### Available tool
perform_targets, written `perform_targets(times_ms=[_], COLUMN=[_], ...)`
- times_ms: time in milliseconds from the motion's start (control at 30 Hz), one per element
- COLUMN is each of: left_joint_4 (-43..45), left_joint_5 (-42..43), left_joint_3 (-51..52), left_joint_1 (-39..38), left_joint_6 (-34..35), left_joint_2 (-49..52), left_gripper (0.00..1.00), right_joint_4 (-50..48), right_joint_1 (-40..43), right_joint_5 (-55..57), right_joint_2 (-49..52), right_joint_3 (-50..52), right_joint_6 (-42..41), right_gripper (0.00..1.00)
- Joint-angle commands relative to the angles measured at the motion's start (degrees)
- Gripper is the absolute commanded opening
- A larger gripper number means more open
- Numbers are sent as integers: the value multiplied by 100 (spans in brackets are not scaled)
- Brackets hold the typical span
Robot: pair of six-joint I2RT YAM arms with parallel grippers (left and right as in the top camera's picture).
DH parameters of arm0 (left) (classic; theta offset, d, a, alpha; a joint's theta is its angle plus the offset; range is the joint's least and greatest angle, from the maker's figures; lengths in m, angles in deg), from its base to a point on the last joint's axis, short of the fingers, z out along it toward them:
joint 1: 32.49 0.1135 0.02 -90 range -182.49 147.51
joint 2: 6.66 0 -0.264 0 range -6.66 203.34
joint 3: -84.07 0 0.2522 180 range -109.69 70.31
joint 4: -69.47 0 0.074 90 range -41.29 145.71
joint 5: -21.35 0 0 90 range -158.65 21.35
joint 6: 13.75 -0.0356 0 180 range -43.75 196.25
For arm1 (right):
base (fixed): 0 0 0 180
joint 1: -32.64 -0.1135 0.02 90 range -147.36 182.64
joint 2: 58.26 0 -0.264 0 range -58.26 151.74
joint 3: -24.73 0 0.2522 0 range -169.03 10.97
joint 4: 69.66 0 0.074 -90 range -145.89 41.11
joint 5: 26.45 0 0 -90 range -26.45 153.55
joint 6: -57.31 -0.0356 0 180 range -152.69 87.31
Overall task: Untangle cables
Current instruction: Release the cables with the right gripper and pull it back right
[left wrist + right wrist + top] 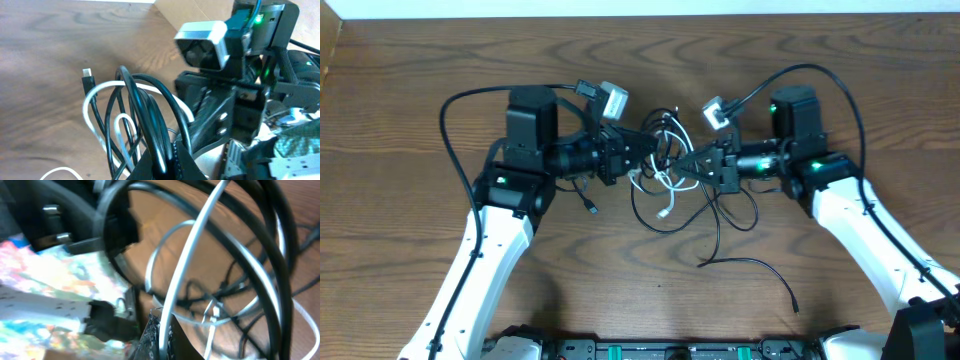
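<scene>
The cables are a tangle of one white cable [665, 182] and two black cables [650, 215] at the table's middle, held up between both arms. My left gripper [642, 150] is shut on a black cable loop [160, 125]; the white cable [92, 107] curls around it. My right gripper [688, 165] faces the left one and is shut on the white cable [187, 265], with black loops [272, 255] passing in front. One black cable's loose end [760, 268] trails on the table toward the front right.
The wooden table [420, 70] lies under everything. Thick black arm cables arc over each arm [455, 100] [830, 75]. The two grippers are tip to tip, very close together. A rail [670, 350] runs along the front edge.
</scene>
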State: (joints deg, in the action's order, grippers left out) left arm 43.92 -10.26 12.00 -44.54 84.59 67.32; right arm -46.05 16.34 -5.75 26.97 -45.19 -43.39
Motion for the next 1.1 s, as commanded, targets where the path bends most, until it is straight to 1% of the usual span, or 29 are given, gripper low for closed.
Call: perform_targets(times_ms=[0,33,133,267,400,467,567,700,800,867,967,1067], left_joint_4=[33,33,28,-52,-94,-101,-151,-149,-181,-225,-310,-356], left_joint_5=[96,96,98,107,588,791,782,782,785,802,833,833], left_joint_3=[-118,-118,-118,-118,-118,-118,-116,-116,-118,-116,-116,-116], left_joint_1=[144,142,136,136,131,131,131,131,131,131,131,131], left_joint_6=[-763,-898,-988,-986,-986,-988,-1137,-1137,-1137,-1134,-1134,-1137], left_joint_2=[-68,-68,-68,-68,-68,-68,-66,-66,-66,-66,-66,-66], left_gripper=[8,8,8,8,8,8,7,8,8,8,8,8], right_joint_4=[-90,-90,-164,-734,-994,-1119,-1768,-2951,-3606,-3792,-3707,-3556], right_joint_1=[332,400,573,675,673,686,737,769,848,887,879,872], right_joint_5=[-1593,-1725,-1812,-1775,-1091,-831,-822,-990,-966,-774,-264,234], right_joint_2=[-164,-214,-404,-774,-1097,-1207,-1314,-1351,-1351,-1349,-1333,-1270], right_joint_3=[-31,-31,-31,-31,-31,-31,-31,-31,-31,-31,-31,-31], right_joint_6=[-107,-107,-153,-538,-629,-804,-1349,-2122,-2562,-2485,-2153,-1923], right_gripper=[1,1,1,1,1,1,1,1,1,2,7,6])
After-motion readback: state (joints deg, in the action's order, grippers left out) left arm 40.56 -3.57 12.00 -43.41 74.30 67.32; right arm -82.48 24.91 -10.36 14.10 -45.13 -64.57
